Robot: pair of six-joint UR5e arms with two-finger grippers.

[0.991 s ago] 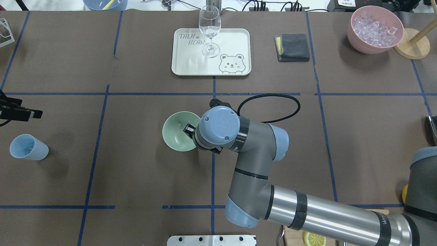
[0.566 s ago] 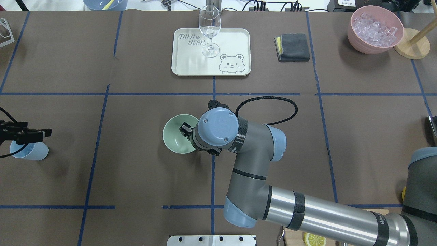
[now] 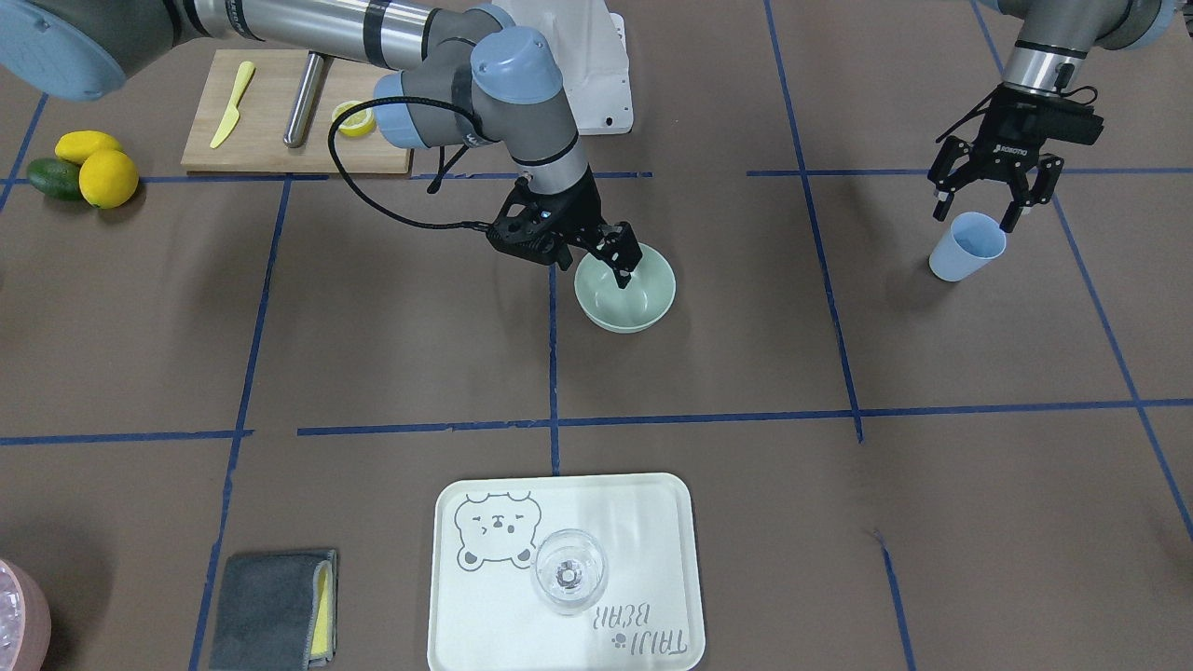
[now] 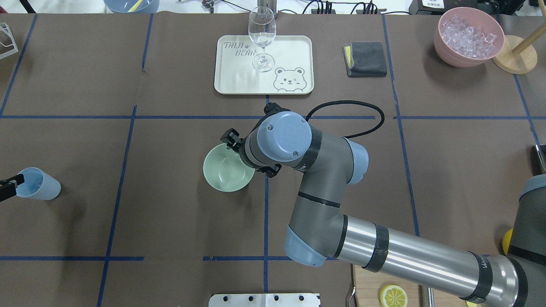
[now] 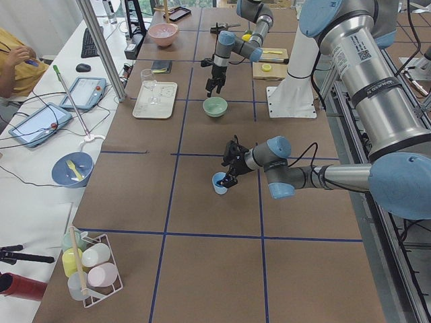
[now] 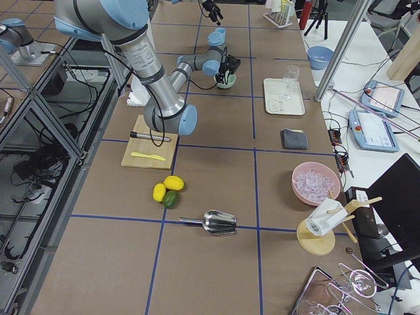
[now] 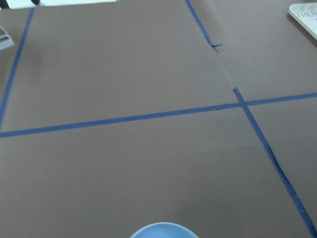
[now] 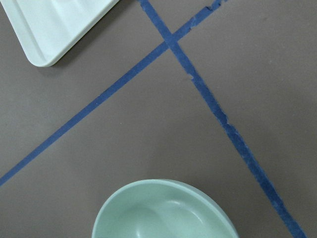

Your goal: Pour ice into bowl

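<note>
The sage-green bowl (image 4: pixel 227 174) (image 3: pixel 626 296) stands near the table's middle and looks empty. My right gripper (image 4: pixel 230 139) (image 3: pixel 623 261) hovers over the bowl's far rim, open, holding nothing. The right wrist view shows the bowl's rim (image 8: pixel 163 208) and part of its inside. My left gripper (image 3: pixel 976 214) is open just above the light blue cup (image 3: pixel 960 256) (image 4: pixel 37 184), fingers either side of its rim. I cannot tell if the cup holds ice. Ice cubes (image 4: pixel 468 35) fill the pink container at the far right.
A white tray (image 4: pixel 290 51) with a wine glass (image 4: pixel 262 38) lies beyond the bowl, with a grey cloth (image 4: pixel 365 59) to its right. A cutting board (image 3: pixel 270 140) with a knife, a lemon half, whole lemons (image 3: pixel 107 177) and a metal scoop (image 6: pixel 220 223) are on the robot's right.
My right gripper has come up out of the bowl toward its far rim; the bowl has shifted slightly toward the robot. My left gripper has come down over the blue cup.
</note>
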